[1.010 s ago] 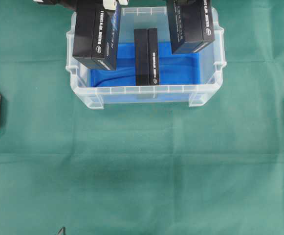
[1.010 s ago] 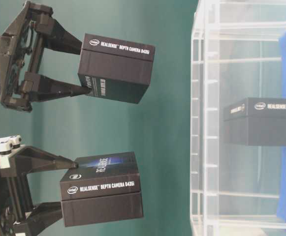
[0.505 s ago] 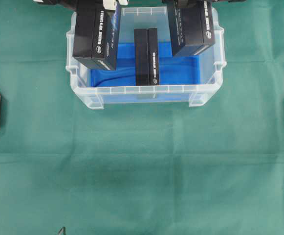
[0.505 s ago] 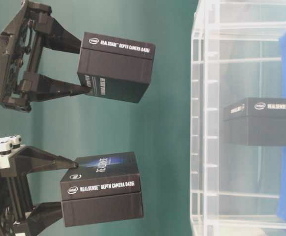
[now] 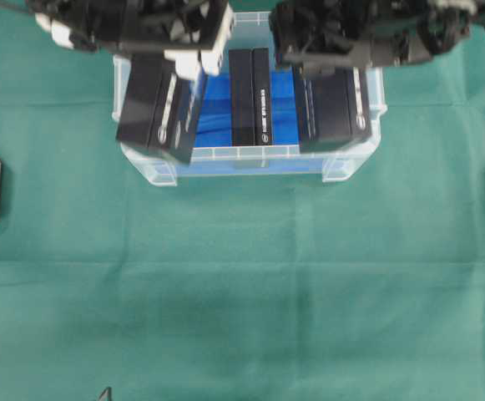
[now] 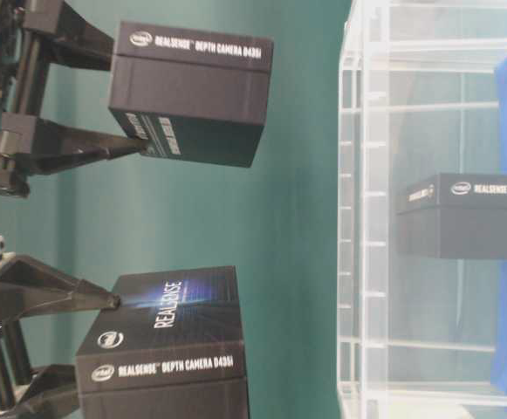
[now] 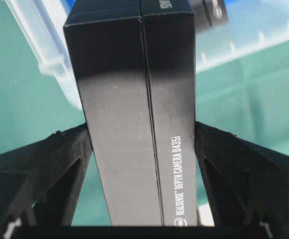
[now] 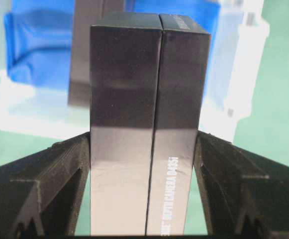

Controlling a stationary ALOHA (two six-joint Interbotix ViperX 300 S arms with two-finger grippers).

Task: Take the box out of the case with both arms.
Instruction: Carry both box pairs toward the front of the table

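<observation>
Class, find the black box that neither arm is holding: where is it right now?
In the overhead view the third box stands inside the case, on its blue sheet, midway between the two boxes held up by the end effectors.

One box (image 5: 250,96) in case (image 5: 334,163), two above

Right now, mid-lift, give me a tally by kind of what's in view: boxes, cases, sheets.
Black camera boxes: 3 (left-held box, right-held box, box in the case)
Clear plastic case: 1
Blue sheet: 1
Green tablecloth: 1
Total: 6
</observation>
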